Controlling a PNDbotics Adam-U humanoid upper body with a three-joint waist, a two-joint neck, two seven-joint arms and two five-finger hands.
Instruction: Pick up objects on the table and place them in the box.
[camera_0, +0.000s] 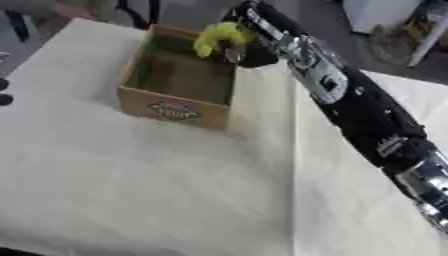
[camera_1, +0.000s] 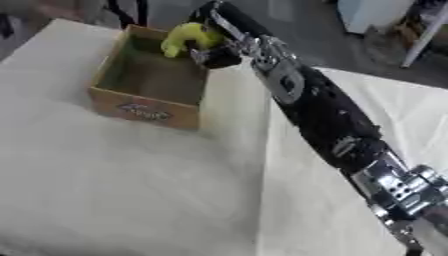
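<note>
1. Right hand (camera_0: 248, 50) sits at upper centre of the frame, over the far right corner of the box (camera_0: 175, 107). Its arm (camera_0: 359, 107) runs in on a diagonal from the lower right.
2. Fingers (camera_1: 203, 54) are curled round a yellow object (camera_0: 220, 36), curved like a banana; it is held above the box's far rim, at the open top.
3. Box stands upright in the upper left of the frame, open top facing up, printed label on its near wall. Interior looks dark and empty.
4. Bench (camera_0: 131, 185) is pale and covered; a seam or fold runs down from beside the box's right wall toward the bottom edge.
5. Open room: wide bare cover below and left of the box; the arm fills the right side. Far bench edge lies just behind the box.
6. Left eye view shows two small dark shapes (camera_0: 4, 92) at the left edge; right eye view does not. Right eye view shows more of the silver forearm joint (camera_1: 404, 192) at lower right.
7. Left hand shows only its fingertips, at the left edge of the left eye view.
</note>
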